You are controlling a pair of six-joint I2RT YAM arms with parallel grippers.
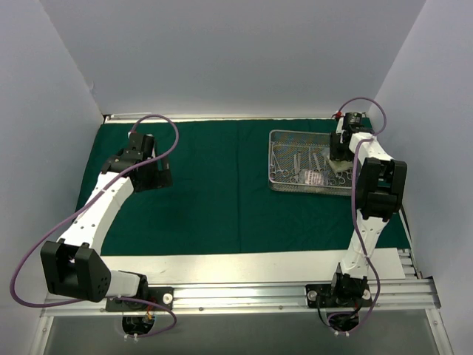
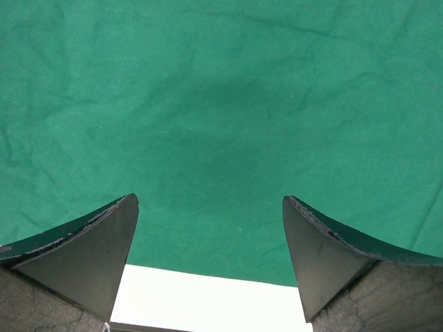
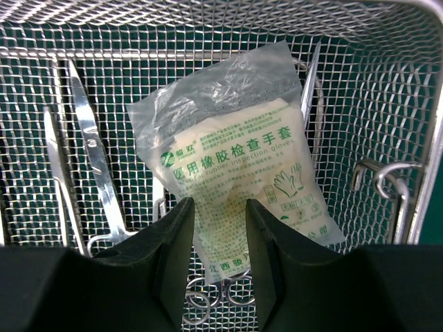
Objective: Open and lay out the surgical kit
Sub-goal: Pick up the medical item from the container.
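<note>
The dark green cloth wrap [image 1: 207, 192] lies spread flat on the table. The silver wire-mesh tray [image 1: 275, 159] stands on it at the far right, with several steel instruments [image 1: 295, 161] and a small packet [image 1: 314, 178] inside. My right gripper [image 1: 340, 159] is at the tray's right end. In the right wrist view my right gripper [image 3: 220, 207] is partly open over the lower end of a clear glove packet [image 3: 235, 159], above instruments [image 3: 90, 159] on the mesh [image 3: 387, 83]. My left gripper [image 1: 151, 174] is open and empty over the cloth [image 2: 221, 104]; the left wrist view [image 2: 211, 200] shows the same.
White table surface [image 1: 222, 262] shows in front of the cloth and in the left wrist view [image 2: 208, 297]. A metal rail [image 1: 244, 296] carries the arm bases at the near edge. Grey walls close in the left, back and right sides.
</note>
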